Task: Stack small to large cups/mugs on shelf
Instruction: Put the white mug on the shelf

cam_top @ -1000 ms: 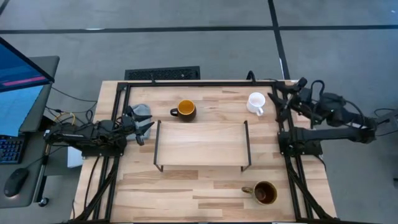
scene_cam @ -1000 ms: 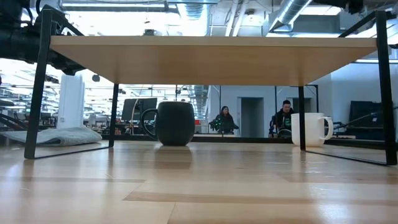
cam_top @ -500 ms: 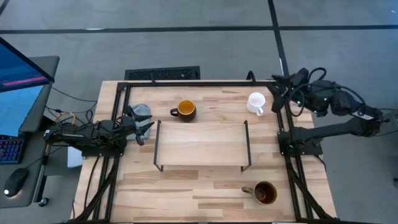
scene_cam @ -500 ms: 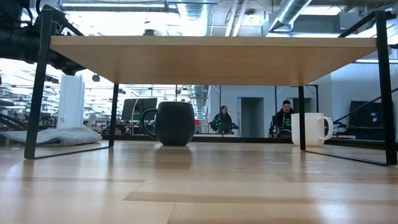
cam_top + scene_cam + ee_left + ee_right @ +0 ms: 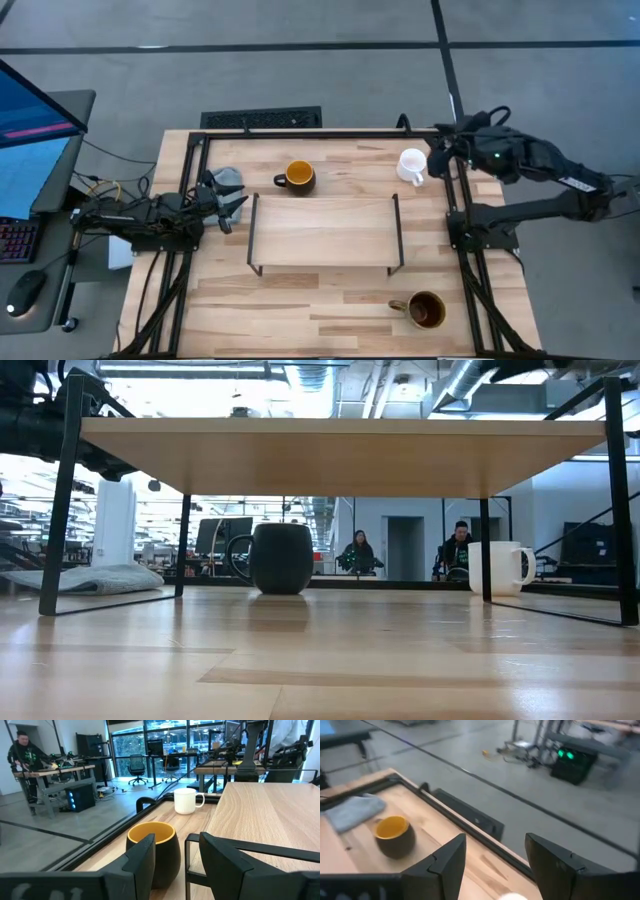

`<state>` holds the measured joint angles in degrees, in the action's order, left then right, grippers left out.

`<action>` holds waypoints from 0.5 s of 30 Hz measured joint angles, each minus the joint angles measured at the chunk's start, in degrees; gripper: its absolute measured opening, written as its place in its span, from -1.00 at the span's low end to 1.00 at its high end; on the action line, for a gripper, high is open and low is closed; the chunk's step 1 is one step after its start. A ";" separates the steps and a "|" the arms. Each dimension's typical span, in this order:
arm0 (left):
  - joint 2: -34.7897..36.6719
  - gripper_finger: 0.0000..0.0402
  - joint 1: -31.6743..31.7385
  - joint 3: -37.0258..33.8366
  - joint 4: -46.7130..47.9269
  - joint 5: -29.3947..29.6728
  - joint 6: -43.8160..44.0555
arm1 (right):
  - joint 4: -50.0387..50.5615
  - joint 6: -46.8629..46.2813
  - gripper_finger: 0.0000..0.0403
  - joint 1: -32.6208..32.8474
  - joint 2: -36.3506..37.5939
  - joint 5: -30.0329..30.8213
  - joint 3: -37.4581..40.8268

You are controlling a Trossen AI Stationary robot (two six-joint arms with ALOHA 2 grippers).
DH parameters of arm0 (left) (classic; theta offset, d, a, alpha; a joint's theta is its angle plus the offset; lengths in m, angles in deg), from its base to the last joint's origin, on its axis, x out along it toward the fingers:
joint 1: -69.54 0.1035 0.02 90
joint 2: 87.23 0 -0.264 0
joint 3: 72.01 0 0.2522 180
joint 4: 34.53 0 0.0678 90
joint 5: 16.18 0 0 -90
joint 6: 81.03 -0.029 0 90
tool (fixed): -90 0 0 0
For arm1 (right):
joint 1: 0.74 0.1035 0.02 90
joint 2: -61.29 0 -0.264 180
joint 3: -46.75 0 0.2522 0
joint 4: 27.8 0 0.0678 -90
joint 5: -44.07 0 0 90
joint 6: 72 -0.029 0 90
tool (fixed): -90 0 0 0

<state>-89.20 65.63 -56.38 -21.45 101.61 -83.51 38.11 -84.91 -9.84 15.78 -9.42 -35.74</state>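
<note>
The small white mug stands on the table at the far right, beside the shelf's far right leg. The dark mug with yellow inside stands behind the shelf. The olive-brown mug stands near the front right. My right gripper is open, raised just right of the white mug; its view shows the dark mug far off. My left gripper is open and empty at the shelf's left end; its view shows the dark mug and the white mug.
A grey cloth lies at the far left of the table, behind my left gripper. The shelf's thin black legs stand on the tabletop. People sit in the room beyond the table.
My right gripper has swung from beyond the table's right edge toward the white mug and has kept about the same height. The mugs and the shelf have stayed where they were.
</note>
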 joint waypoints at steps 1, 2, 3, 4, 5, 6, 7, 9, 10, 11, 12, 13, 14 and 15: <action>-0.01 -0.27 0.01 0.00 0.00 0.00 0.00 | 0.89 -0.60 0.13 -1.10 -0.18 -0.01 0.00; -0.02 -0.27 0.00 0.00 0.00 0.00 0.00 | 1.81 -1.03 0.13 -2.19 -0.37 0.02 0.00; 0.00 -0.27 0.01 0.00 0.00 0.00 0.01 | 2.58 -1.46 0.13 -3.32 -0.64 0.00 0.00; -0.01 -0.27 0.00 0.00 0.00 0.00 0.02 | 3.20 -2.04 0.13 -4.52 -0.96 0.02 0.00; -0.02 -0.27 0.01 0.00 0.00 0.00 0.04 | 3.69 -2.23 0.13 -5.62 -1.27 -0.04 0.00; -0.02 -0.27 0.01 0.00 0.00 0.00 0.04 | 3.95 -2.29 0.13 -6.72 -1.57 -0.25 0.00; -0.02 -0.27 -0.01 0.00 0.00 0.02 0.04 | 4.15 -2.27 0.13 -7.67 -1.87 -0.40 0.00; -0.01 -0.27 0.00 0.00 0.00 0.00 0.08 | 4.25 -2.29 0.13 -9.27 -2.46 -0.46 0.00; -0.01 -0.27 0.00 0.00 0.00 0.00 0.12 | 4.26 -2.27 0.13 -9.91 -2.68 -0.51 0.00; -0.02 -0.27 0.01 0.00 0.00 0.00 0.17 | 4.33 -2.26 0.13 -10.49 -3.05 -0.63 0.00; -0.01 -0.27 0.00 0.00 0.00 0.00 0.17 | 4.40 -2.26 0.13 -10.98 -3.37 -0.63 0.00; -0.02 -0.27 -0.01 0.00 0.00 0.00 0.17 | 4.60 -2.26 0.13 -11.36 -3.67 -0.78 0.00; -0.01 -0.27 0.00 0.00 0.00 0.00 0.17 | 4.86 -2.26 0.13 -11.67 -3.92 -1.19 0.00; -0.01 -0.27 0.01 0.00 0.00 0.00 0.17 | 5.09 -2.25 0.13 -11.93 -4.17 -1.90 0.00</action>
<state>-89.22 65.64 -56.38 -21.45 101.61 -83.33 43.21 -87.17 -21.77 11.61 -11.32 -35.74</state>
